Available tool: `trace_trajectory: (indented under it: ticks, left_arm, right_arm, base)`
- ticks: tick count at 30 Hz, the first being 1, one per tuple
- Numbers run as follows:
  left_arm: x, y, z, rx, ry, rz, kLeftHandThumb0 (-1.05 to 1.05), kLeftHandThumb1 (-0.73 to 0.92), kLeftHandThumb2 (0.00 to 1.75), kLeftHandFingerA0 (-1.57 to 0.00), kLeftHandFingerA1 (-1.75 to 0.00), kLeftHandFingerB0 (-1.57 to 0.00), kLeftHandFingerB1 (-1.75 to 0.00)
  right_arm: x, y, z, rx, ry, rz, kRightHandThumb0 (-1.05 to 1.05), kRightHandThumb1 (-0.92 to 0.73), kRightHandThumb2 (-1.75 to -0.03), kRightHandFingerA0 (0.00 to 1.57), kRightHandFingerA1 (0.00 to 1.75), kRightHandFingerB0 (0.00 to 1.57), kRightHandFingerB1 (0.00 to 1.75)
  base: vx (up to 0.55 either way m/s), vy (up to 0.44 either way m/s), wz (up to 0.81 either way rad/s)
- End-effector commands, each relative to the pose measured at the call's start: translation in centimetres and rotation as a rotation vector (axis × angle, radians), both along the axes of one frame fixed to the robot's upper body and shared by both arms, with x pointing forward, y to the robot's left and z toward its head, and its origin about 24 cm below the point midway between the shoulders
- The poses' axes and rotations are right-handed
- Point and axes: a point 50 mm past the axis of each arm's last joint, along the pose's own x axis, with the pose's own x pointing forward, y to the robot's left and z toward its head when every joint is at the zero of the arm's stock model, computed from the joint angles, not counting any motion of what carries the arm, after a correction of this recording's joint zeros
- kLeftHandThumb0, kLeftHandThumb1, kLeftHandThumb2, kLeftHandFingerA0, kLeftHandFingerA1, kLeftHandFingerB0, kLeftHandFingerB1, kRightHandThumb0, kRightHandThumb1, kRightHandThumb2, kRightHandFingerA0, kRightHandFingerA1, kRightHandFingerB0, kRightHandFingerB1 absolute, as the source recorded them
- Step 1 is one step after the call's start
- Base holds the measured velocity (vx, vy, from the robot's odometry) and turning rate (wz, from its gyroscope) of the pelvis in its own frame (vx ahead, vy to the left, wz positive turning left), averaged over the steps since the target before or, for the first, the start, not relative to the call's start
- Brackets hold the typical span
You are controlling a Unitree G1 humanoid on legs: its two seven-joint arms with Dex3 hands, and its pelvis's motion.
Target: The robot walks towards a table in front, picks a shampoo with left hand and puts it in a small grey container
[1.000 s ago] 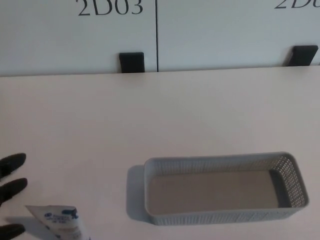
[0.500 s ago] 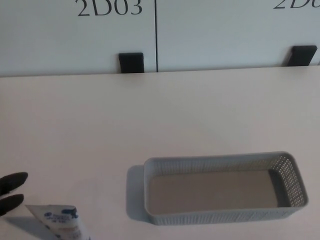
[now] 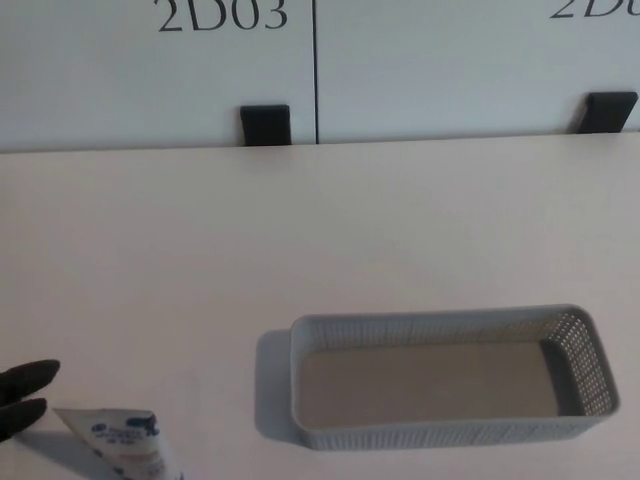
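Overall, the white table is filling the head view, with the small grey container sitting empty toward its near right. The shampoo, a white tube with blue print, is standing upright at the near left, partly cut off by the frame and well apart from the container. The left hand is hovering just beside the tube, its fingers spread and holding nothing. The step appears to be the reach. The hand is best straddling the tube's body squarely before closing, as a tube standing upright is likely to tip.

The container is sitting on the worktop, right of centre. The shampoo tube is standing at the near left edge, well apart from it, the left hand just beside its left side.
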Motion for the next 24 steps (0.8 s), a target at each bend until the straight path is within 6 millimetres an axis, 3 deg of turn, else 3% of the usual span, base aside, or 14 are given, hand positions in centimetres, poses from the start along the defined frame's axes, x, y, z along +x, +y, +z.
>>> trace_trajectory:
  ticks: [1,14,24]
  left_arm:
    - [-1.0,-1.2,-1.9,-0.018,0.118,-0.047,-0.41,0.31,0.67,-0.02,-0.27,-0.02,-0.19]
    - [-0.2,-4.1,-2.3,-0.055,0.102,-0.107,-0.39,0.30,0.67,-0.02,-0.32,-0.01,-0.17]
    - [-0.3,-5.3,-2.5,-0.060,0.091,-0.126,-0.36,0.28,0.67,-0.01,-0.35,0.00,-0.18]
  right_arm:
    - [-0.2,-0.3,0.1,-0.002,0.013,0.004,-0.29,-0.73,-0.62,0.49,0.39,0.38,0.34]
    - [0.4,-0.3,0.2,0.002,-0.002,0.003,-0.29,-0.71,-0.62,0.51,0.40,0.39,0.35]
    - [0.2,-0.3,0.2,0.004,0.009,0.018,-0.29,-0.72,-0.62,0.49,0.40,0.38,0.34]
  base:
    - [0.00,0.000,0.00]
    - [0.00,0.000,0.00]
    - [0.00,0.000,0.00]
